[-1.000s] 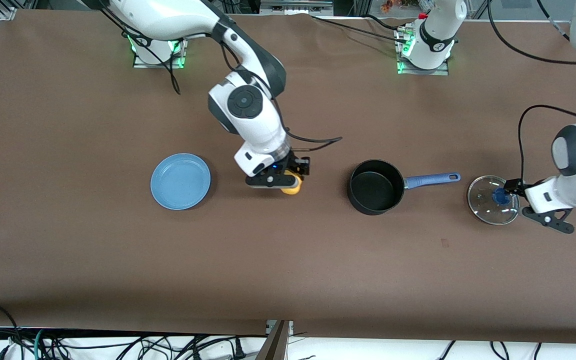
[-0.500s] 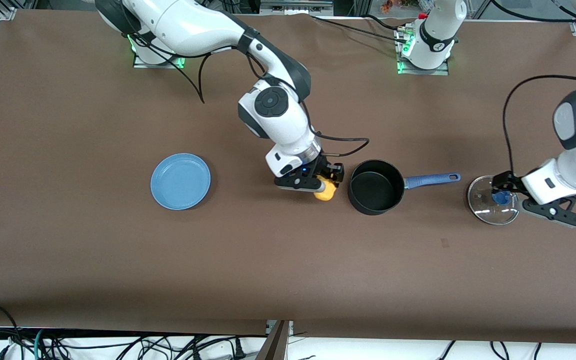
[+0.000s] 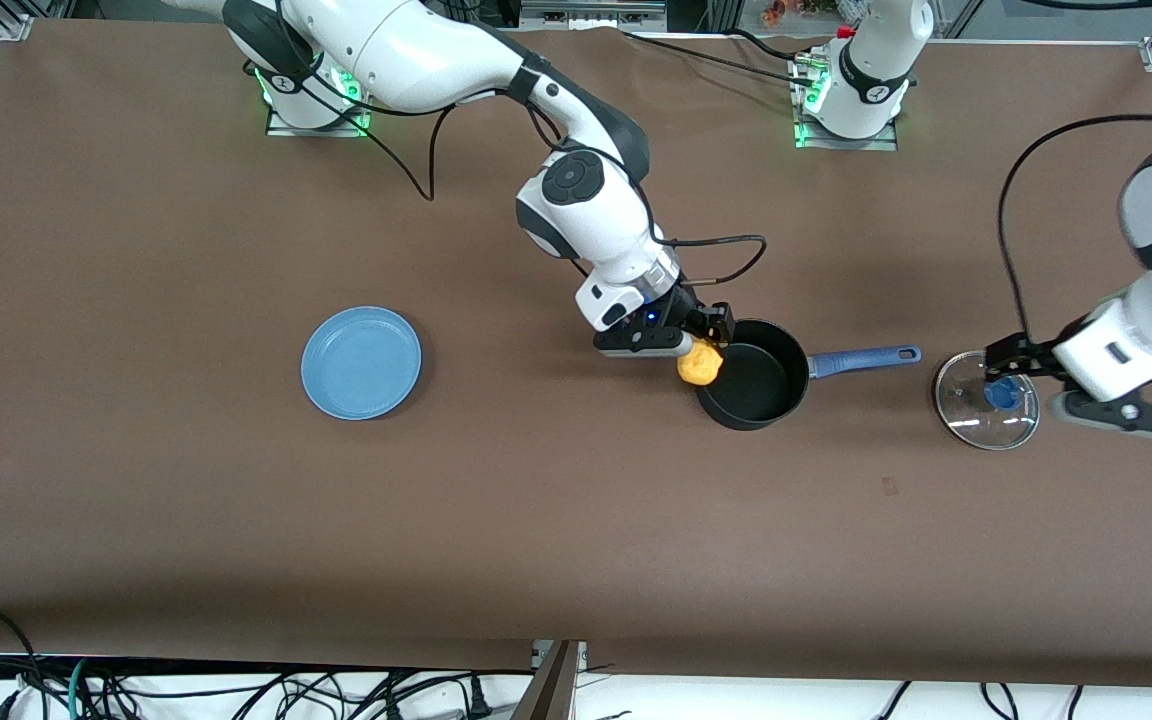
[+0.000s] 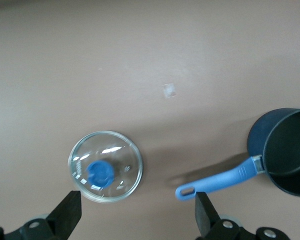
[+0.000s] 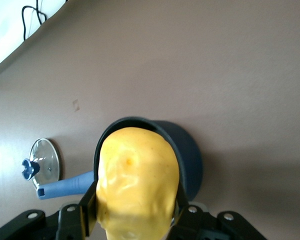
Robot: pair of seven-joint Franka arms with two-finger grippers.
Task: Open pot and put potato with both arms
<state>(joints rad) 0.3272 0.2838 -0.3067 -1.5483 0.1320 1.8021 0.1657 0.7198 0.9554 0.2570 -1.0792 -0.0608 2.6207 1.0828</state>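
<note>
My two arms are glossy white jointed shells with dark grey bands at the joints. My right arm (image 3: 456, 60) carries a round dark grey cap with a small centre mark on its elbow housing, and a thin black cable loops loosely off it. My left arm (image 3: 1151, 300) has a dark grey oval patch and its own arched black cable. Both bases glow green at the foot. My black right gripper (image 3: 701, 350) shows a small blue light; my black left gripper (image 4: 135, 222) has pale screws.
</note>
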